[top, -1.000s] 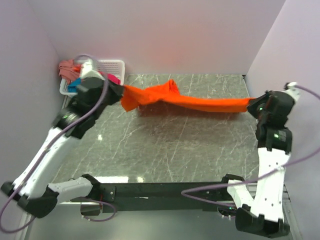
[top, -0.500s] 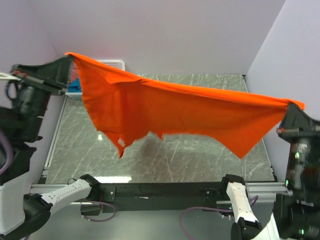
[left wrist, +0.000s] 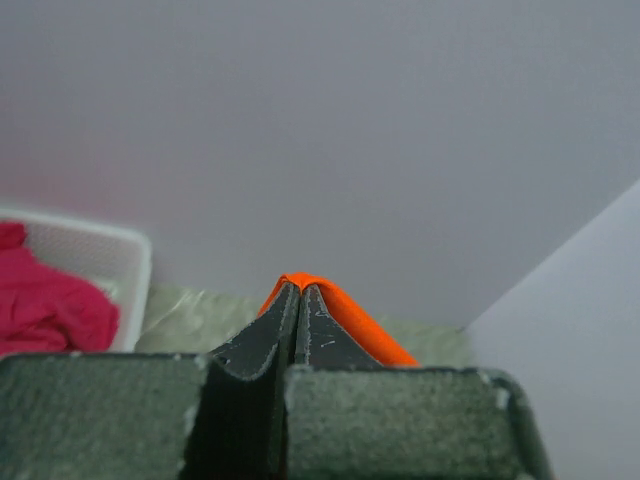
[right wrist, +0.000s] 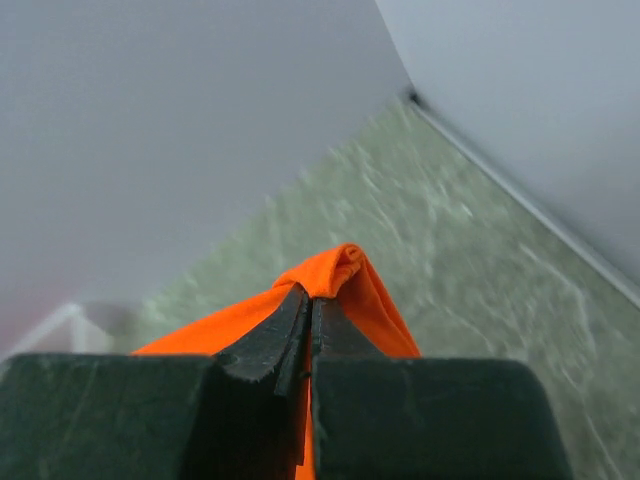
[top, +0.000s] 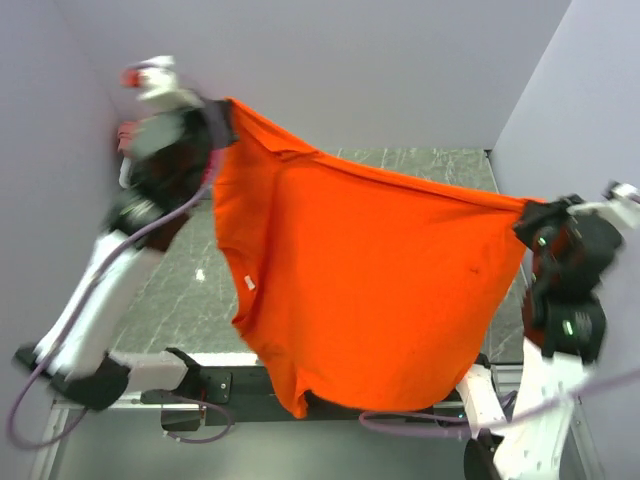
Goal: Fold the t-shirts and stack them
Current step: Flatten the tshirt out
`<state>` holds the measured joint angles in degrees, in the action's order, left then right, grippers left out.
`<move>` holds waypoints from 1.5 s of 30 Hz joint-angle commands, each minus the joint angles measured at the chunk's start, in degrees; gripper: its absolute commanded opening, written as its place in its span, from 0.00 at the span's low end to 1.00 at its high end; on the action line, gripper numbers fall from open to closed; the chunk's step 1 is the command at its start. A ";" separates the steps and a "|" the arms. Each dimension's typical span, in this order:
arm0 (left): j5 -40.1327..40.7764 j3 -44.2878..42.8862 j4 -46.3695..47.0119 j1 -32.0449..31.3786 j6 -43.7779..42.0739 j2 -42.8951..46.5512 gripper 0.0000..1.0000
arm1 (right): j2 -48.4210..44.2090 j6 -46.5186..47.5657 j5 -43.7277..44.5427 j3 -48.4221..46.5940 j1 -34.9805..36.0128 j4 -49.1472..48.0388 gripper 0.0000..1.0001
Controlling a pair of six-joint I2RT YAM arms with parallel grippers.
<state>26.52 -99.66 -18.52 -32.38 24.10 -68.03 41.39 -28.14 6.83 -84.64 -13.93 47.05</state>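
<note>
The left gripper is pinched shut on one corner of the orange t-shirt. Off to its left sits the white lattice basket with a magenta t-shirt inside. From that grip the top edge of the cloth runs nearly taut across to the right gripper, which is likewise clamped on the far corner. Holding the two corners well apart lets the shirt hang open as a broad sheet below both grippers, over the marble tabletop. This looks meant to spread it smooth before it is laid down for folding.
</note>
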 commanded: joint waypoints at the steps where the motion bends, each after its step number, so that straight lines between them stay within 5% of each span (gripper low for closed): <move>1: 0.23 5.42 4.54 2.83 -4.32 -9.97 0.01 | 4.48 2.47 3.63 9.99 -0.31 -8.35 0.00; 8: -14.38 -1.04 9.39 8.74 -6.25 -37.75 0.01 | 20.81 5.11 0.73 26.37 -1.18 -27.07 0.00; 13: -17.64 -29.30 -2.73 8.83 -6.26 -62.87 0.00 | 40.50 7.57 -1.82 20.50 -1.45 -32.46 0.00; 18: -17.48 -28.15 3.22 8.83 -5.38 -65.48 0.00 | 54.05 8.02 -1.47 8.71 -1.45 -27.10 0.00; 27: -13.87 -17.86 3.32 8.83 -1.69 -53.01 0.00 | 42.39 5.82 -5.07 13.71 -1.45 -27.10 0.00; 36: -6.94 8.39 4.46 7.78 4.99 -15.10 0.00 | 15.07 5.20 -6.65 14.24 -1.45 -13.92 0.00; 40: -2.53 14.48 5.51 5.32 4.47 1.11 0.00 | 4.07 5.20 -10.07 11.52 -1.45 -9.53 0.00; 45: -6.56 14.67 5.69 4.17 2.44 17.02 0.00 | -5.34 3.89 -13.42 2.13 -1.45 -4.07 0.00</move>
<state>19.40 -85.25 -14.94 -28.38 27.62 -56.60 39.55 -23.35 -4.12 -76.86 -14.94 39.18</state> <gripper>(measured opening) 0.012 0.009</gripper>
